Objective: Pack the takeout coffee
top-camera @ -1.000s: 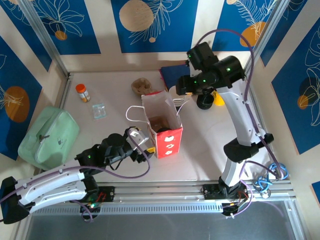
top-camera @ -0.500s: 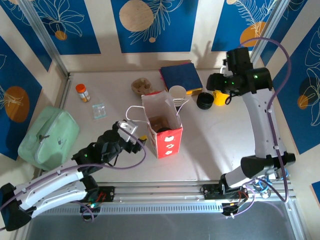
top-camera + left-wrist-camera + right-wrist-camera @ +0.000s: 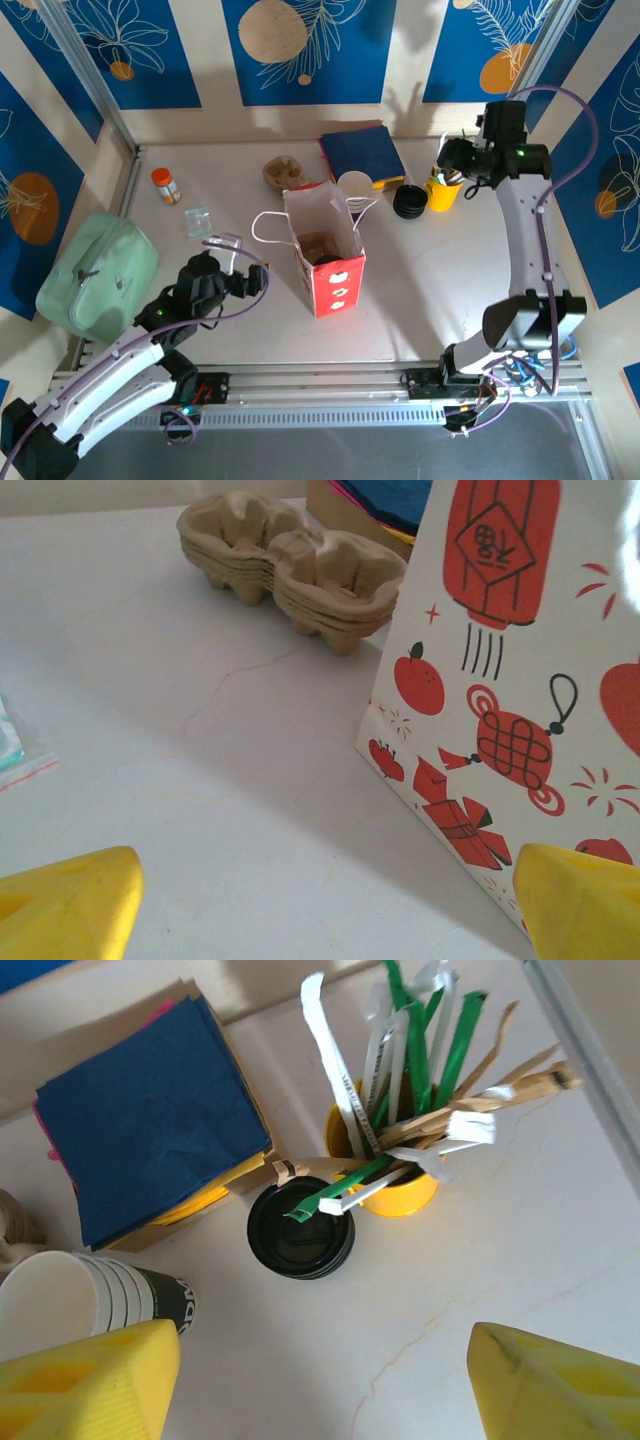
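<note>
The stack of takeout coffee cups (image 3: 354, 184) stands at the back, just behind the bag; its inside is white and its sides are dark (image 3: 85, 1295). A stack of black lids (image 3: 409, 203) sits to its right, also under my right wrist as round black lids (image 3: 300, 1230). My right gripper (image 3: 452, 170) hovers open above the lids and the yellow utensil cup (image 3: 395, 1185), its yellow fingertips wide apart around bare table (image 3: 325, 1390). My left gripper (image 3: 232, 252) is open and empty (image 3: 325, 920), low over the table left of the red-and-white paper bag (image 3: 520, 680).
The open bag (image 3: 325, 245) stands mid-table with something dark inside. A brown cup carrier (image 3: 283, 173) and a blue napkin stack (image 3: 362, 152) lie behind it. An orange bottle (image 3: 163, 185), a small packet (image 3: 198, 220) and a green pouch (image 3: 95, 275) are at the left.
My right arm swung from near the coffee cups out to the back right, over the lids and utensil cup. My left gripper drew back leftward from the bag's side.
</note>
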Tool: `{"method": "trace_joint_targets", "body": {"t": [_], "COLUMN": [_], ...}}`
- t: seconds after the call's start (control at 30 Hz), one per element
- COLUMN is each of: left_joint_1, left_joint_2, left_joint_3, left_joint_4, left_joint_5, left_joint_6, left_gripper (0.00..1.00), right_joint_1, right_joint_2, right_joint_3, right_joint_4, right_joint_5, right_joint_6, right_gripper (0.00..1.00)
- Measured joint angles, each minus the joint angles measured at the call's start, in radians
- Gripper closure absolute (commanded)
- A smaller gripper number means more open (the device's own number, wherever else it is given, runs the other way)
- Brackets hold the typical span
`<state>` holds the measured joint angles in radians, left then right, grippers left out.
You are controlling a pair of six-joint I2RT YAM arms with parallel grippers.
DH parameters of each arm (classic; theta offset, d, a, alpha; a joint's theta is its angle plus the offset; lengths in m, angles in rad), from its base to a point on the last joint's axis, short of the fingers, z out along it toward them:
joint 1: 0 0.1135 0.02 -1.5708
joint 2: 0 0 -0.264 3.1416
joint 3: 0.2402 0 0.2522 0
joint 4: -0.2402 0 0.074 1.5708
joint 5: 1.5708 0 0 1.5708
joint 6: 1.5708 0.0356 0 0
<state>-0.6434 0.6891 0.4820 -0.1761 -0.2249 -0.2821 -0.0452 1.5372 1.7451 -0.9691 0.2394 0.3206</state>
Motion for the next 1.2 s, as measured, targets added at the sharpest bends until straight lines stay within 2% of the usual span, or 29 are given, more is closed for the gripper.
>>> {"method": "trace_joint_targets", "body": {"t": [0.27,0.6,1.2], "left_joint_1": [0.022,0.029,0.033], "left_joint_2": [-0.023,-0.072,-0.093], "left_joint_3": [-0.021,-0.037,-0.044], "left_joint_4": [-0.020,-0.024,-0.024], "left_joint_5": [0.034,0.042,0.060], "left_joint_6": [-0.018,-0.025,-0.025], "left_gripper": [0.05,0.05,0.05], "right_joint_1": [0.034,0.104,0.118], "right_joint_2": [0.216,0.401,0.482], "right_joint_3": [0.114,0.303,0.335], "right_joint_4": [0.009,-0.047,-0.098], "right_joint_5": [0.008,0.154,0.207], "right_joint_6": [-0.015,-0.037,-0.032], "right_gripper": [0.29,0.36,0.55]}}
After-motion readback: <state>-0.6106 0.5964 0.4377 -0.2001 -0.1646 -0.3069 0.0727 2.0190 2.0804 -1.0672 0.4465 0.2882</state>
